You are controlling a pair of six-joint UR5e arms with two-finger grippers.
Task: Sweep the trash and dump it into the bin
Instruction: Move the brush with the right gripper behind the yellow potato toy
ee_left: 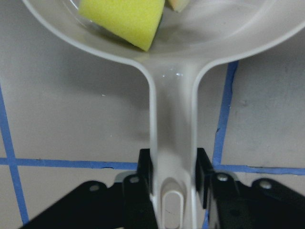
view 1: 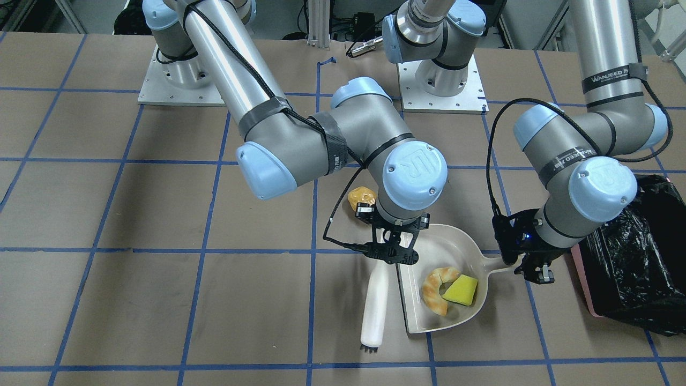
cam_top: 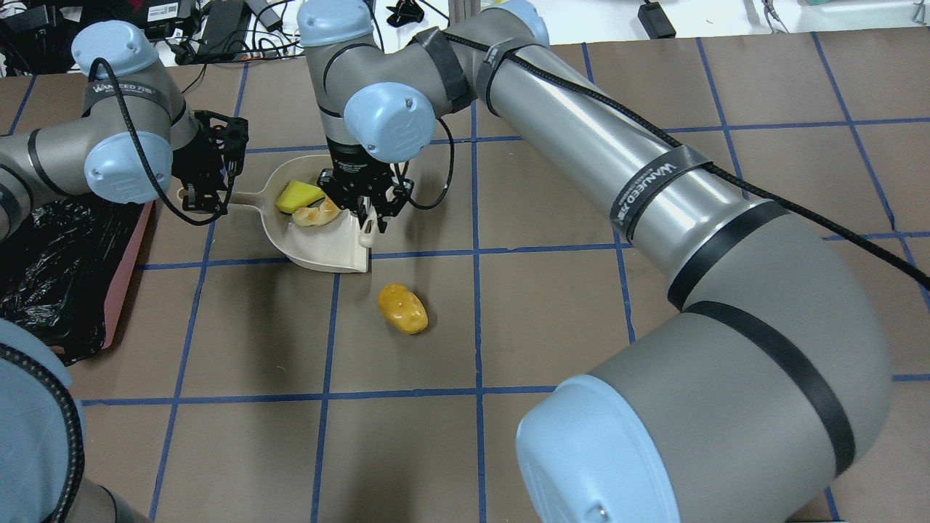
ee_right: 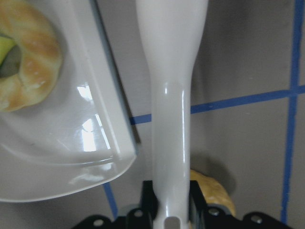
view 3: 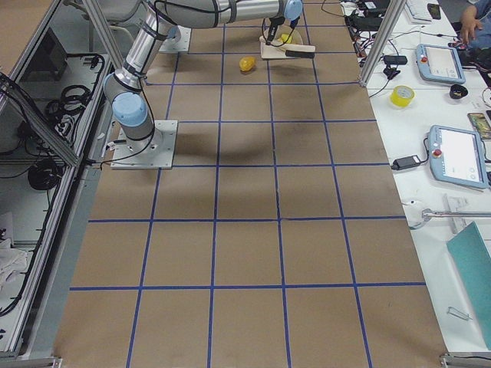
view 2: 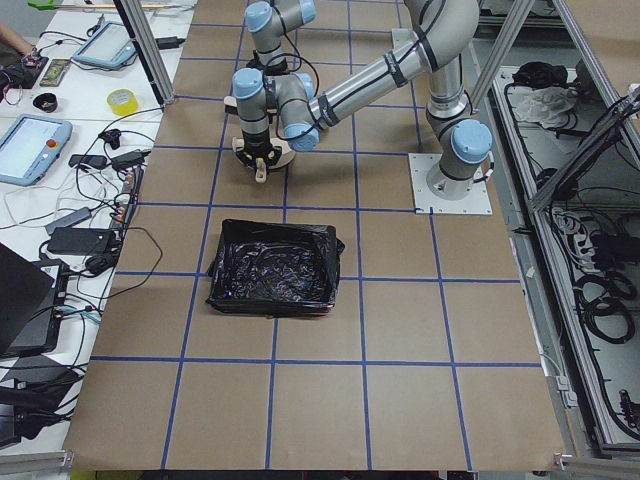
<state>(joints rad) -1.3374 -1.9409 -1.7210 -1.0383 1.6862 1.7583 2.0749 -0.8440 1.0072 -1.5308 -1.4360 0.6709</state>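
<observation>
1. Beige plastic sits at the centre of things. The dustpan [view 1: 450, 244] is held above the table, its handle pinched near the end by the left gripper [ee_left: 174, 176], one finger pressed on each side. I judge this grip is there to brace the pan against the brush's push and to have it ready for tipping.
2. Along the dustpan's open lip, just outside it, lies the white brush [view 1: 373, 308]. The right gripper [ee_right: 172, 200] is clamped on the handle's end, its fingers tight on both sides.
3. Inside the dustpan, the tan croissant piece [view 1: 435, 289] and the yellow wedge [view 1: 462, 290] rest against each other. The wedge lies just past where the handle joins the pan, so it is nearer the left gripper's fingers than the right's, and neither gripper touches either piece.
4. The golden-yellow potato-shaped lump [cam_top: 402, 308] lies on the bare table outside the dustpan, off the corner of the lip on the robot's side. In the right wrist view it peeks out just behind the right gripper's fingers, not between them. As I read it, the brush must get behind the lump to drive it over the lip.
5. The bin [view 1: 580, 281] stands beyond the dustpan's handle end, apart from it (probably a short carry for tipping).
</observation>
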